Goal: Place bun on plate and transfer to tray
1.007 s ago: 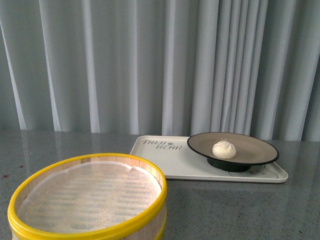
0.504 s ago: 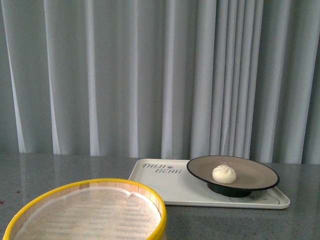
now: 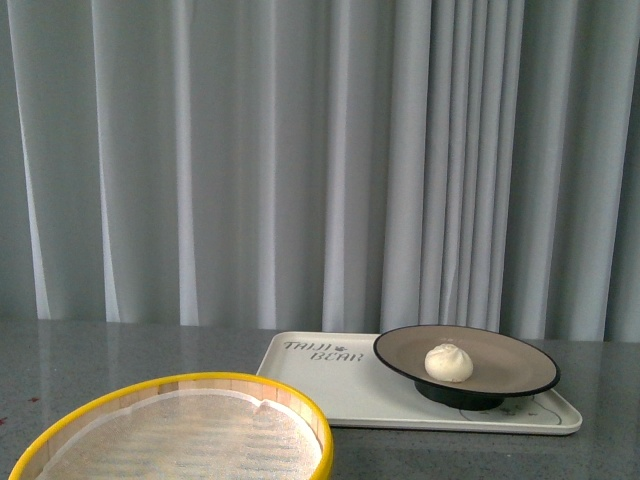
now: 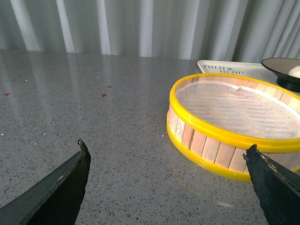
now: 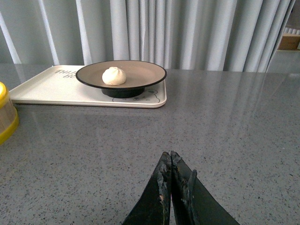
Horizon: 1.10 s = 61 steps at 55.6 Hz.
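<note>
While the front view has tipped upward over the last second, sliding the yellow-rimmed steamer basket (image 3: 185,430) lower in frame and showing more curtain (image 3: 250,160), nothing on the table itself has moved: bun, plate and tray keep the same relation. Nearest, the left gripper (image 4: 168,183) hangs over bare grey tabletop (image 4: 93,117) with its jaws spread wide, holding nothing, the basket just ahead of it; the basket holds only its white liner. The right gripper (image 5: 171,164) has its fingertips pressed together, empty, low over the table and well short of the tray. Farther back, the bun (image 3: 449,362) sits on the plate (image 3: 520,365), roughly centred, and the plate stands on the right half of the tray (image 3: 320,385), its "BEAR" lettering left uncovered. Judged from this, both steps of the task look done and the view shift suggests the robot settling back. Nothing stands between the right gripper and the tray; the basket is the only obstacle, near the left arm. Behind all, curtain folds close the scene.
</note>
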Each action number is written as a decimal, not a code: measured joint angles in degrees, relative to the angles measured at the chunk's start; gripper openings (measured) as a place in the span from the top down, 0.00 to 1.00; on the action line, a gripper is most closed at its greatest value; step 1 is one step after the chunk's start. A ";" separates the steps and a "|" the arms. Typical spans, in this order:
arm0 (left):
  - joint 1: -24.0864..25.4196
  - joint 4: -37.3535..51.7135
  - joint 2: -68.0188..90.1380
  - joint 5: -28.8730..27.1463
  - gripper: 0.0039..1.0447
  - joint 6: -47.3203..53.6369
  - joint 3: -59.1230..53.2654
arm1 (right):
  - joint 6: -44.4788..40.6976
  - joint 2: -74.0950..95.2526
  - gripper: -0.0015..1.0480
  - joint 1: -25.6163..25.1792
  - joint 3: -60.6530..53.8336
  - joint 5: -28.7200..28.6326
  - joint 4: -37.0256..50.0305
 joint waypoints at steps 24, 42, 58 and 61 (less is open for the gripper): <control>0.00 0.00 -0.02 0.02 0.06 0.00 0.00 | 0.00 -10.36 0.89 0.00 0.02 -0.04 -10.69; 0.00 0.00 0.00 0.02 0.06 0.00 0.00 | 0.00 -10.36 0.33 0.00 0.02 -0.04 -10.69; 0.00 0.00 -0.02 0.02 0.06 0.00 0.00 | 0.02 -10.38 0.09 0.00 0.02 -0.04 -10.69; 0.00 0.00 -0.02 0.00 0.06 0.00 0.00 | 0.04 -10.38 0.08 0.00 0.02 -0.04 -10.69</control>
